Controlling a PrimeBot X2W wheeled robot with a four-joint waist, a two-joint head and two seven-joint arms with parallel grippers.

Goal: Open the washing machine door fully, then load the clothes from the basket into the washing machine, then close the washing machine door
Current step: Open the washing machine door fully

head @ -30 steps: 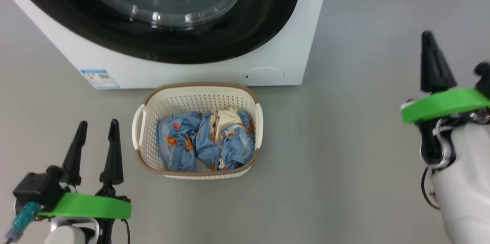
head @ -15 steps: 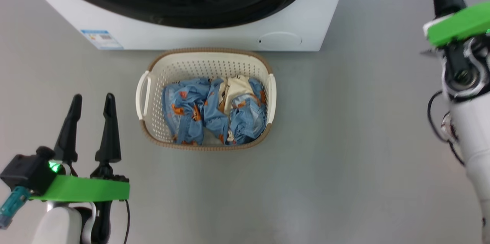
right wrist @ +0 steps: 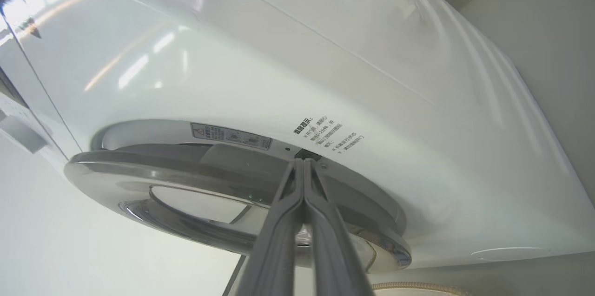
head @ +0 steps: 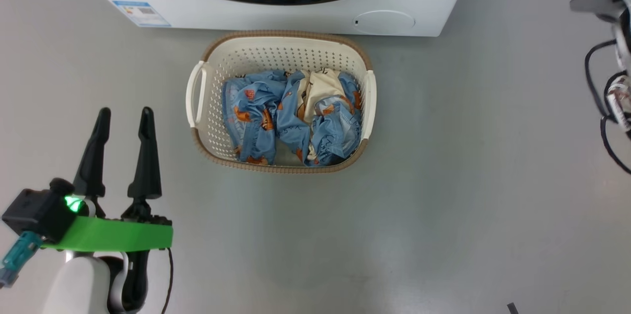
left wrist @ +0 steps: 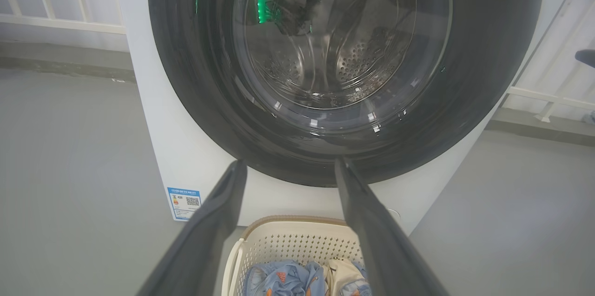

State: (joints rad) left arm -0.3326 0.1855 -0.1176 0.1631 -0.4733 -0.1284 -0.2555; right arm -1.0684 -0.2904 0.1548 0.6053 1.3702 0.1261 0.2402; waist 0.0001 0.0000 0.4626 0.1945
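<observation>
While the basket (head: 283, 34) of clothes (head: 261, 117) is set in front of the slightly open washing machine door (left wrist: 344, 54), the left gripper (head: 125, 113) is held spread, the right gripper (right wrist: 303, 162) pinched shut

This looks like a plain laundry corner, a utility room or enclosed balcony rather than a kitchen or workshop. Straight ahead of the left claw (left wrist: 289, 162) stands a big white front-loading washing machine (left wrist: 186, 161), a perforated steel drum (left wrist: 358, 54) showing through its round glass door (left wrist: 488, 77). Just below the claw's tips sits a cream laundry basket (left wrist: 297, 240) of crumpled blue clothes (left wrist: 279, 279). A blue label sticker (left wrist: 184, 200) with a QR code is on the machine's front, left of the claw. The floor (left wrist: 69, 170) around is bare, smooth and grey, and white railings (left wrist: 60, 24) run behind the machine, off to either side of the claw.
</observation>
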